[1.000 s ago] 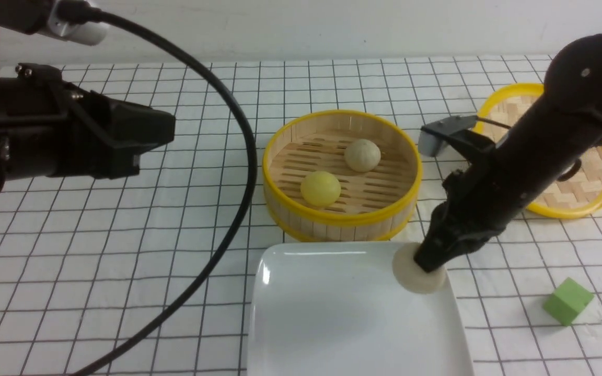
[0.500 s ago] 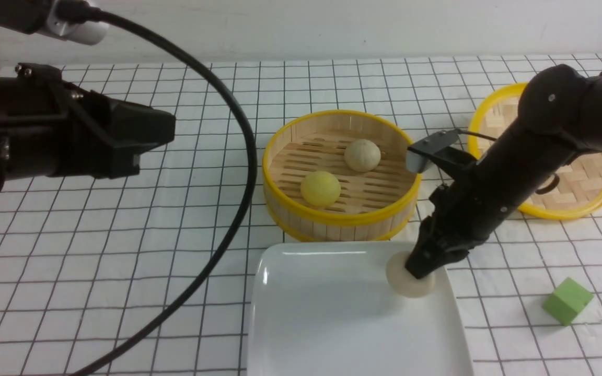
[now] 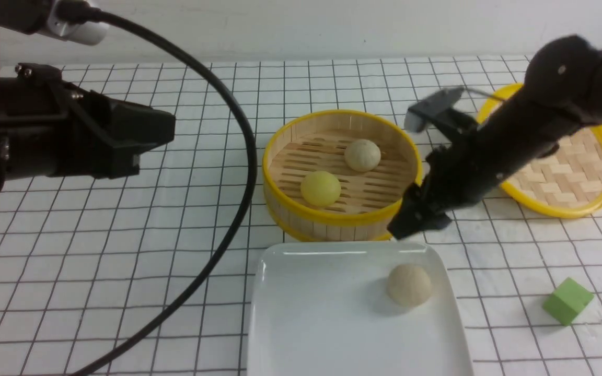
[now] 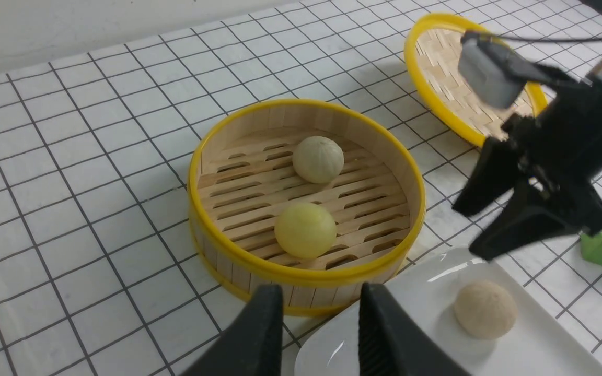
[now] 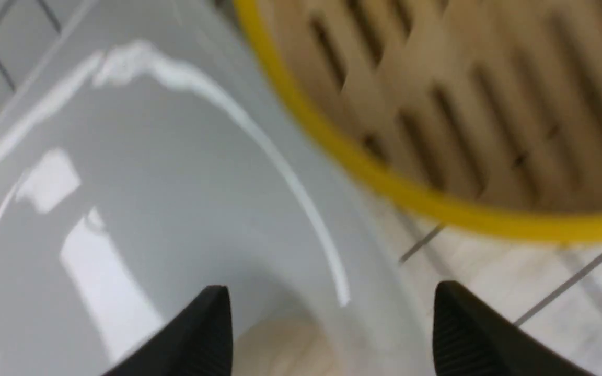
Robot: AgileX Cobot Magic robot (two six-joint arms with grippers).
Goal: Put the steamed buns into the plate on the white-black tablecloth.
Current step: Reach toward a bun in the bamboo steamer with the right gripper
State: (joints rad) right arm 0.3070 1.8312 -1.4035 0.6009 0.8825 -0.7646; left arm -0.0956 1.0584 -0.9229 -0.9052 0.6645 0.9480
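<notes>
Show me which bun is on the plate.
The beige bun on the white plate; the yellow bun and other beige bun sit in the steamer basket.

The plate (image 3: 327,318) runs off the front view's bottom edge.

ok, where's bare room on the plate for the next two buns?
The plate is bare over its left half and near side, up to the beige bun. Crowded: its far right corner, where that bun sits, the open right end effector hangs above, and the steamer basket borders.

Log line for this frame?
right gripper: open, empty | plate: beige bun | basket: yellow bun, second beige bun | left gripper: open, empty
</notes>
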